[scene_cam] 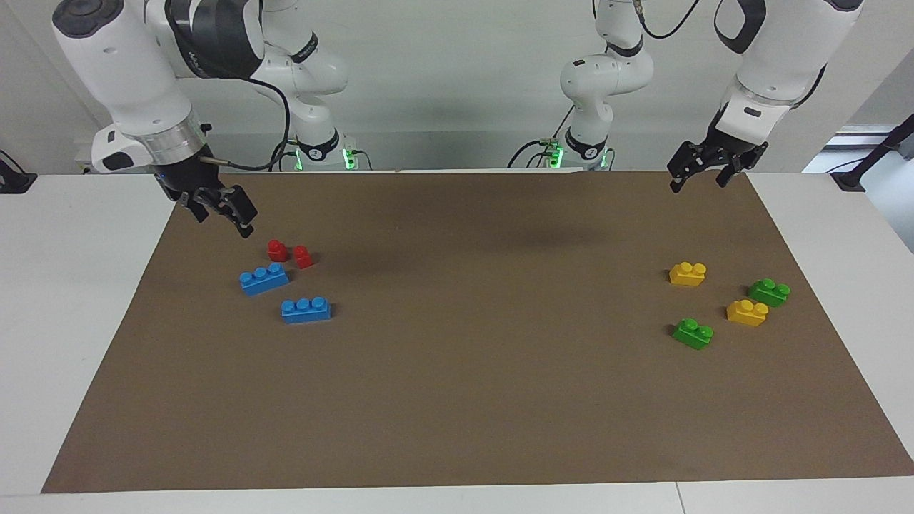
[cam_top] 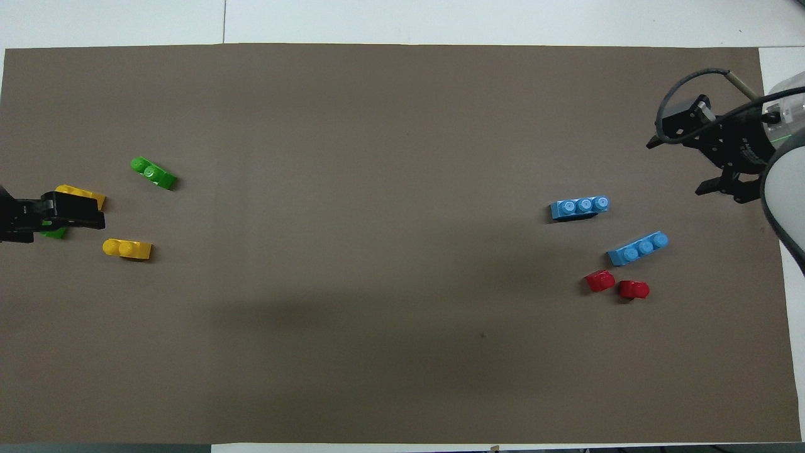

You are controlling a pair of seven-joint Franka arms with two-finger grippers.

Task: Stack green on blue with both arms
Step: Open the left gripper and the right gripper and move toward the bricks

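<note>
Two green two-stud bricks lie toward the left arm's end. The brighter one (scene_cam: 692, 333) (cam_top: 153, 173) lies farthest from the robots. The other green brick (scene_cam: 769, 291) is mostly covered by my left gripper in the overhead view. Two sky-blue three-stud bricks lie toward the right arm's end, one (scene_cam: 263, 278) (cam_top: 638, 248) nearer to the robots than the other (scene_cam: 305, 310) (cam_top: 580, 207). My left gripper (scene_cam: 701, 177) (cam_top: 63, 217) is open and empty, raised over the mat's edge. My right gripper (scene_cam: 223, 214) (cam_top: 679, 167) is open and empty, raised over the mat beside the blue bricks.
Two small red bricks (scene_cam: 277, 250) (scene_cam: 303, 256) sit just nearer to the robots than the blue ones. Two yellow two-stud bricks (scene_cam: 687, 273) (scene_cam: 747, 312) lie among the green ones. A brown mat (scene_cam: 457, 400) covers the white table.
</note>
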